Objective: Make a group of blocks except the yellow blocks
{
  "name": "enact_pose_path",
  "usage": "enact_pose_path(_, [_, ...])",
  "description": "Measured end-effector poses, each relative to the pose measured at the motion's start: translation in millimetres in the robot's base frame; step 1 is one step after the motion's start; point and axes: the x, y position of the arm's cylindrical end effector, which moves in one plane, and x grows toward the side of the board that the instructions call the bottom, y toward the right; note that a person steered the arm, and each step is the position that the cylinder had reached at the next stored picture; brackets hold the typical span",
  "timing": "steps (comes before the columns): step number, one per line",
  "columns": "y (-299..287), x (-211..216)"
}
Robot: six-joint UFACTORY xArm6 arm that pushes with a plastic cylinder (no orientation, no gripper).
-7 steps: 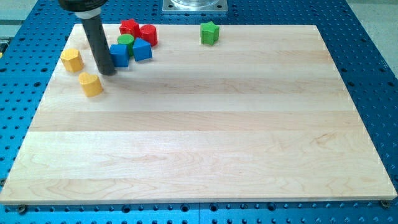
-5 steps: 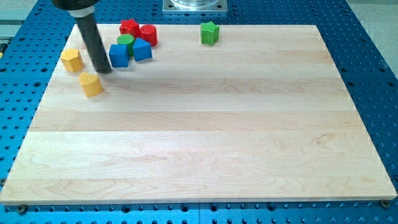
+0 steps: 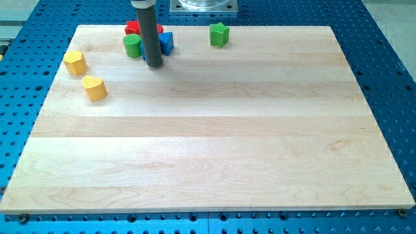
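My tip rests on the board just below a tight cluster near the view's top left. The rod hides part of that cluster. A green cylinder shows to the rod's left, a red block behind it, and a blue block to the rod's right. A green star block stands alone further right along the top edge. A yellow hexagonal block and a yellow heart-like block lie at the left, apart from the cluster.
The wooden board lies on a blue perforated table. A metal robot base plate sits at the view's top centre.
My tip has moved right, from left of the blue blocks to just below the cluster. The blue blocks shifted right and up, packing against the red ones. Yellow blocks and green star stayed.
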Motion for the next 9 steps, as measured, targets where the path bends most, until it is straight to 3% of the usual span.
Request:
enact_pose_path(1, [12.7, 24.9])
enact_pose_path(2, [107.1, 23.0])
enact_pose_path(3, [192.1, -34.0])
enact_pose_path(4, [170.6, -90.1])
enact_pose_path(5, [84.6, -53.0])
enact_pose_path(6, [63.7, -3.0])
enact_pose_path(7, [86.7, -37.3])
enact_pose_path(8, [149.5, -83.5])
enact_pose_path(9, [123.2, -120.5])
